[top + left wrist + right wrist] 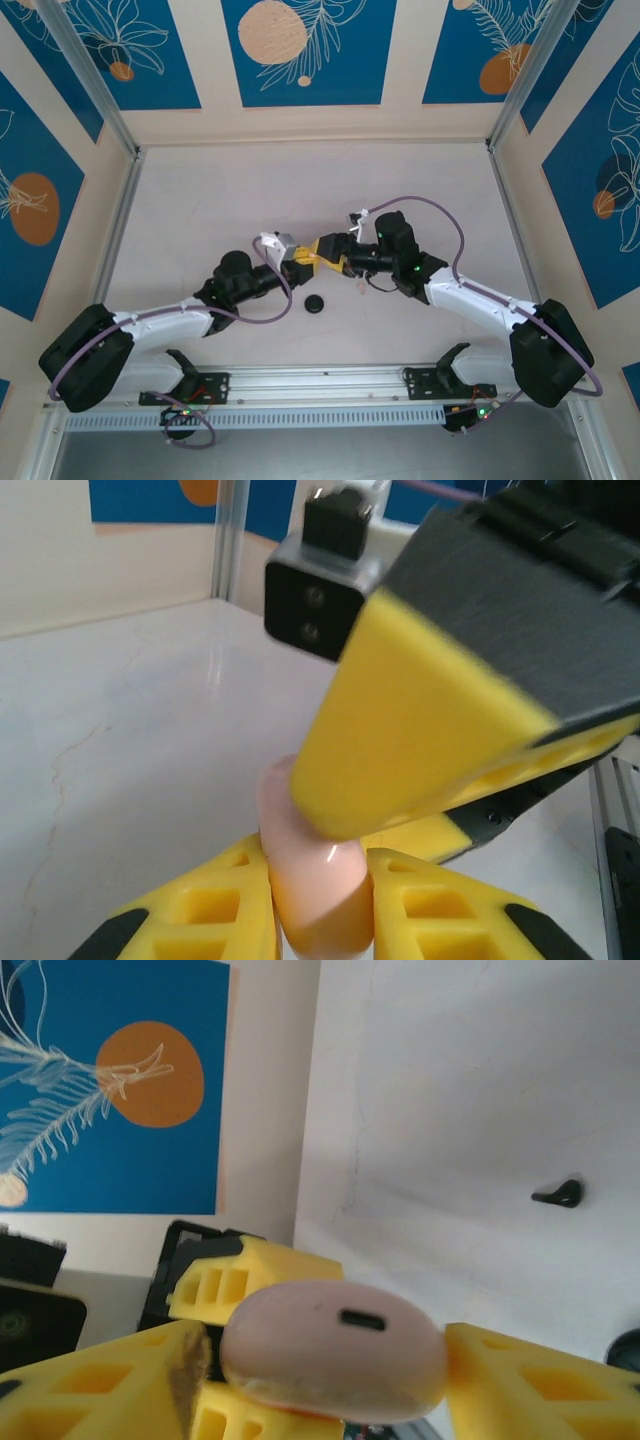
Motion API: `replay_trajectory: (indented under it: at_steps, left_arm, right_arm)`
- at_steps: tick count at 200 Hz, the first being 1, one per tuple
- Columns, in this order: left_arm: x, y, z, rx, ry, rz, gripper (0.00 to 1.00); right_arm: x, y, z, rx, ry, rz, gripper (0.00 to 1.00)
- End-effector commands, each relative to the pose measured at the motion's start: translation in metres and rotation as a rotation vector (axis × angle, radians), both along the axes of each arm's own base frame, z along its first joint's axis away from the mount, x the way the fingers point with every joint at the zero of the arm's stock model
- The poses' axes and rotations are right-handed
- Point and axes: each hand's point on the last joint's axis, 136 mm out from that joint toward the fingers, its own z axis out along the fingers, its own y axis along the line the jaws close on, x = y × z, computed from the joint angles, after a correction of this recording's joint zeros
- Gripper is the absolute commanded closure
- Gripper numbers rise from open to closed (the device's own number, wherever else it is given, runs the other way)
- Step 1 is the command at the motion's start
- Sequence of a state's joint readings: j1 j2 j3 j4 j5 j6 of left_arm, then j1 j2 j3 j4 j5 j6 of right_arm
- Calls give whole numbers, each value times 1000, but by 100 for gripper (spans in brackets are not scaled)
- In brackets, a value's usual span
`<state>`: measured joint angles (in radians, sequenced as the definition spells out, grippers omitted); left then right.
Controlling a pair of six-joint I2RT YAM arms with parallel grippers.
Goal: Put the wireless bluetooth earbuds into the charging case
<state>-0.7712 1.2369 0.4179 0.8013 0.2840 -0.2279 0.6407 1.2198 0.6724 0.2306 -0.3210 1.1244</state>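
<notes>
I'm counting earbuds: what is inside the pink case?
The pink case shows only its outer shell and a dark port slot; its inside is covered. A black earbud lies outside it on the table.

LEFT WRIST | left gripper [318, 905] clamped on pink charging case [300, 855], yellow fingers [215, 910] pressing both sides | right gripper [370, 825] at case top, one finger overlapping it | white table [130, 730] beneath

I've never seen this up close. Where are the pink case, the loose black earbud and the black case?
pink charging case [330, 1362]: right wrist view, its rounded side under the port.
black earbud [562, 1195]: right wrist view, its body.
black round case [315, 304]: top view, its centre.
</notes>
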Motion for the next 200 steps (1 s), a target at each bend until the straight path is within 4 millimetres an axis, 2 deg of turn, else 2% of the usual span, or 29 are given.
replay_trajectory:
  at_steps: [1, 18, 31, 59, 72, 89, 121, 151, 171, 200]
  left_arm:
    - [-9, -6, -1, 58, 26, -50, 88]
    - [-15, -3, -10, 125, 49, -74, 88]
    - [-21, -3, -18, 184, 65, -108, 88]
    - [-39, -4, -32, 303, 110, -222, 87]
    - [-48, -5, -36, 339, 131, -283, 87]
    - [-60, -8, -40, 369, 156, -371, 87]
    - [-80, -11, -41, 398, 162, -508, 86]
    - [-88, -10, -37, 400, 132, -564, 85]
    - [-94, -10, -33, 385, 119, -597, 85]
    - [-98, -10, -33, 380, 107, -625, 84]
  right_arm:
    - [-5, -11, 9, -50, -100, -12, 26]
    - [-6, -24, 13, -75, -179, -18, 20]
    - [-6, -36, 15, -109, -243, -19, 19]
    - [-9, -56, 21, -196, -455, 21, 20]
    - [-15, -61, 24, -231, -568, 87, 24]
    - [-20, -66, 22, -301, -709, 184, 25]
    - [-41, -66, 17, -329, -925, 425, 27]
    - [-63, -64, 27, -159, -1076, 552, 28]
    - [-79, -61, 20, -134, -1186, 648, 37]
    - [-90, -56, 8, -133, -1198, 746, 42]
